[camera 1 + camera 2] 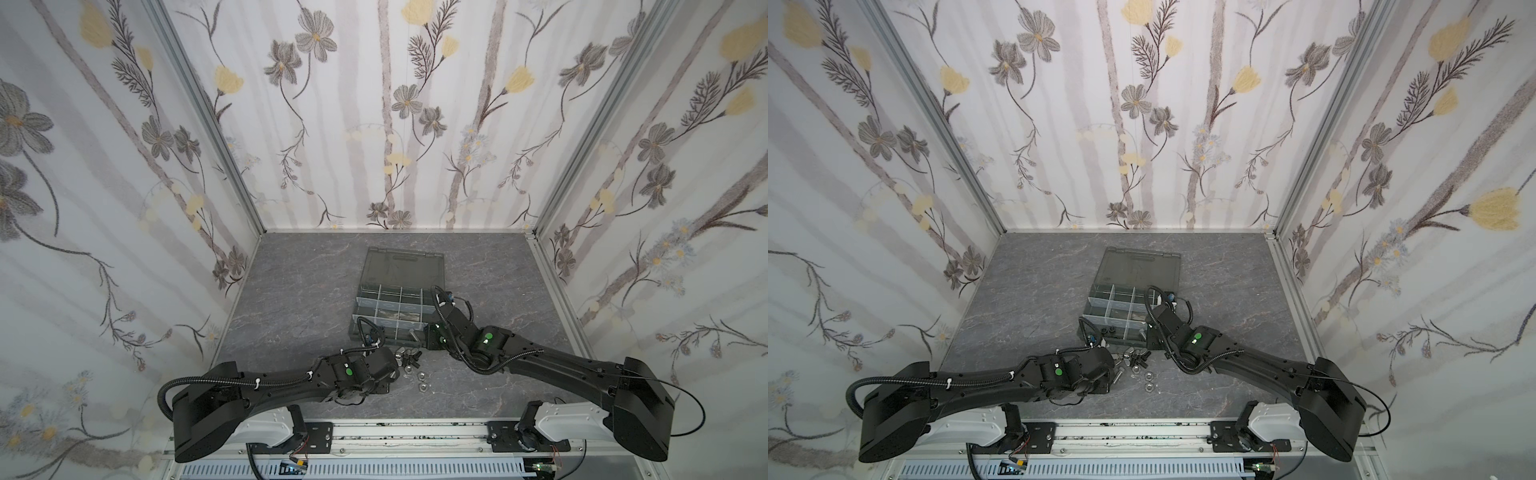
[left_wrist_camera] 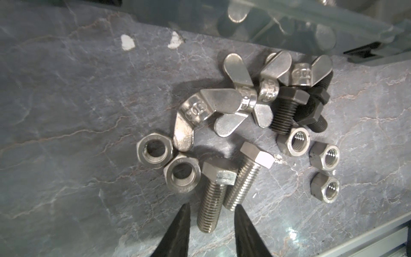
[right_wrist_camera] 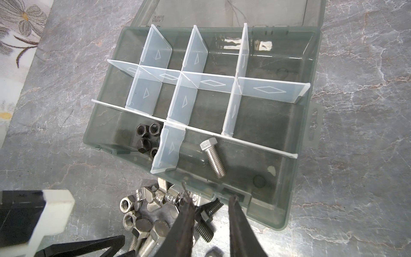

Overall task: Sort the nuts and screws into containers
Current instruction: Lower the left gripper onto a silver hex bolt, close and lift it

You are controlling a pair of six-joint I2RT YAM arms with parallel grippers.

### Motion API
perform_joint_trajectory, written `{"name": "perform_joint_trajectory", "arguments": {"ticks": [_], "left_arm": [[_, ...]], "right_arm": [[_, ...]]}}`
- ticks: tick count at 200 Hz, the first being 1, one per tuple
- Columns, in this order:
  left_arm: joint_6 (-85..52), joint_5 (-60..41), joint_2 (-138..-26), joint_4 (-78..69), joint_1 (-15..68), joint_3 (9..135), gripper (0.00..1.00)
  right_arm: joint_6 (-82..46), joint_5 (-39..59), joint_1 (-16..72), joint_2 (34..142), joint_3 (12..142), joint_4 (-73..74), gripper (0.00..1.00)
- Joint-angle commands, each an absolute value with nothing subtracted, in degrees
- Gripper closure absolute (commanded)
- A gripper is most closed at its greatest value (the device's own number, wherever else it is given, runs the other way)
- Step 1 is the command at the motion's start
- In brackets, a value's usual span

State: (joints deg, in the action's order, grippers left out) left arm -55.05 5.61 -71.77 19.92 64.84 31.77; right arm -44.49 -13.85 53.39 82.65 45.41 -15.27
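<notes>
The left gripper (image 2: 212, 205) sits low over the table (image 1: 291, 299). Its jaws are apart and straddle the threaded shaft of a silver screw (image 2: 210, 200), with a sliver of gap on each side, so nothing is clamped yet. Around it lies the unsorted pile: a second silver screw (image 2: 243, 178) touching the first, two large silver nuts (image 2: 154, 152), a tangle of wing nuts (image 2: 235, 98), black screws (image 2: 287, 111) and three smaller nuts (image 2: 324, 156).

Further right, the right gripper (image 3: 209, 197) hovers above the pile's far edge, by the near wall of the organiser case (image 3: 311, 66). Its jaws are slightly apart and apparently empty.

Sorting looks barely begun. Black nuts (image 3: 146, 138) sit in the near left compartment and one screw (image 3: 212, 159) in the near right one, while the other compartments look empty.

The neighbouring screw and nuts crowd the grasp, and the two grippers work close together.
</notes>
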Motion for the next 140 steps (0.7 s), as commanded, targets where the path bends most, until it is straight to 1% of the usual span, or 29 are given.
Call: {"name": "perform_joint_trajectory", "arguments": {"ticks": [1, 62, 140], "left_arm": [[-55.52, 7.38, -71.89, 20.13, 64.86, 31.55, 0.66], [-54.78, 7.67, -74.54, 20.04, 64.86, 31.90, 0.69], [-53.27, 7.65, -77.77, 19.95, 64.86, 33.22, 0.70]], "right_arm": [[-45.01, -15.03, 53.39, 82.53, 45.35, -14.49, 0.72], [-45.18, -15.07, 53.44, 82.96, 45.50, -14.49, 0.72], [-45.20, -15.03, 53.41, 83.06, 45.50, -14.59, 0.72]]}}
